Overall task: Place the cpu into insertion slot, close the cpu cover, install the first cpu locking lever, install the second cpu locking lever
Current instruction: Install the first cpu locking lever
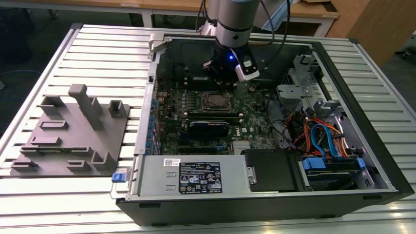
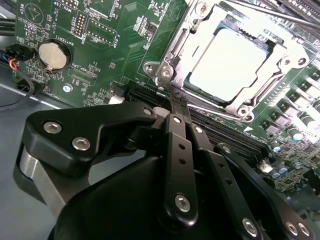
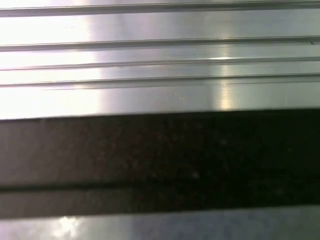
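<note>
The cpu (image 2: pixel 231 66), a bright silvery square, lies in the insertion slot (image 2: pixel 165 71) on the green board. The cpu cover (image 2: pixel 199 31) lies flat around it, and the chip shows through its window. A thin metal lever (image 2: pixel 210 106) runs along the socket's near edge. My gripper (image 2: pixel 176 102) is shut with nothing between its black fingers (image 2: pixel 179 150), its tips just short of that edge. In the exterior view the gripper (image 1: pixel 221 75) hangs inside the open computer case, just behind the insertion slot (image 1: pixel 211 101).
A grey fixture plate (image 1: pixel 71 131) with upright blocks lies on the slatted table at the exterior view's left. Inside the case are the power supply (image 1: pixel 195 176), coloured cables (image 1: pixel 325 136) and long black memory slots (image 1: pixel 209 117). A coin battery (image 2: pixel 52 55) sits on the board.
</note>
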Robot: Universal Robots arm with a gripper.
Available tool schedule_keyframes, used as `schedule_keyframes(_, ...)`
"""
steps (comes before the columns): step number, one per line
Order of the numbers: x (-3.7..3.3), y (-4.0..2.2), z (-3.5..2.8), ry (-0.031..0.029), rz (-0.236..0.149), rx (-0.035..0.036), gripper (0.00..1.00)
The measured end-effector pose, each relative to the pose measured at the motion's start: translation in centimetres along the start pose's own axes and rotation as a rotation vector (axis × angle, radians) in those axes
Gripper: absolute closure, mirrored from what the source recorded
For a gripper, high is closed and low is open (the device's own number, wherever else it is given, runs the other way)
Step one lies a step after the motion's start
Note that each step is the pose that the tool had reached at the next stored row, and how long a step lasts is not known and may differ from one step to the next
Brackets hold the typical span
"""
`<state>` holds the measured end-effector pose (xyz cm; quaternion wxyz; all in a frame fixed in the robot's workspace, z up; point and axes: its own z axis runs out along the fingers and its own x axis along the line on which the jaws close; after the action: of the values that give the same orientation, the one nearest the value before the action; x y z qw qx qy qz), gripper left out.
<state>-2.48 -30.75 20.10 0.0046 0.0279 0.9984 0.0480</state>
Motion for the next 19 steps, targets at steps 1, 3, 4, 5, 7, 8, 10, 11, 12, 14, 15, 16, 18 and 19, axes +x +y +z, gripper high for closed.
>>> schedule_keyframes(1, 0.0, 0.0, -0.07, 0.0001, 0.0, 0.0001, 0.9)
schedule_keyframes(3, 0.0, 0.03, -0.25, 0.0, 0.0, 0.0, 0.9)
schedule_keyframes(4, 0.0, 0.03, -0.31, 0.0, 0.0, 0.0, 0.9)
schedule_keyframes(5, 0.0, 0.04, -0.32, 0.0, 0.0, -0.0001, 0.9)
schedule_keyframes(7, 0.0, 0.03, -0.32, 0.0, 0.0, 0.0, 0.9)
schedule_keyframes(8, 0.0, 0.03, -0.29, -0.0001, 0.0, 0.0008, 0.9)
schedule_keyframes(10, 0.0, 0.02, -0.17, -0.0001, 0.0, 0.0037, 0.9)
schedule_keyframes(11, 0.0, 0.01, -0.08, -0.0003, 0.0, 0.0053, 0.9)
schedule_keyframes(12, 0.0, 0.0, 0.0, -0.0003, 0.0, 0.0073, 0.9)
schedule_keyframes(14, 0.0, -0.02, 0.18, -0.0005, 0.0, 0.0113, 0.9)
schedule_keyframes(15, 0.0, -0.03, 0.21, -0.0004, 0.0, 0.0129, 0.9)
schedule_keyframes(16, 0.0, -0.03, 0.21, -0.0004, 0.0, 0.0131, 0.9)
schedule_keyframes(18, 0.0, -0.02, 0.2, -0.0006, 0.0, 0.0129, 0.9)
schedule_keyframes(19, 0.0, -0.01, 0.15, -0.0008, 0.0, 0.0125, 0.9)
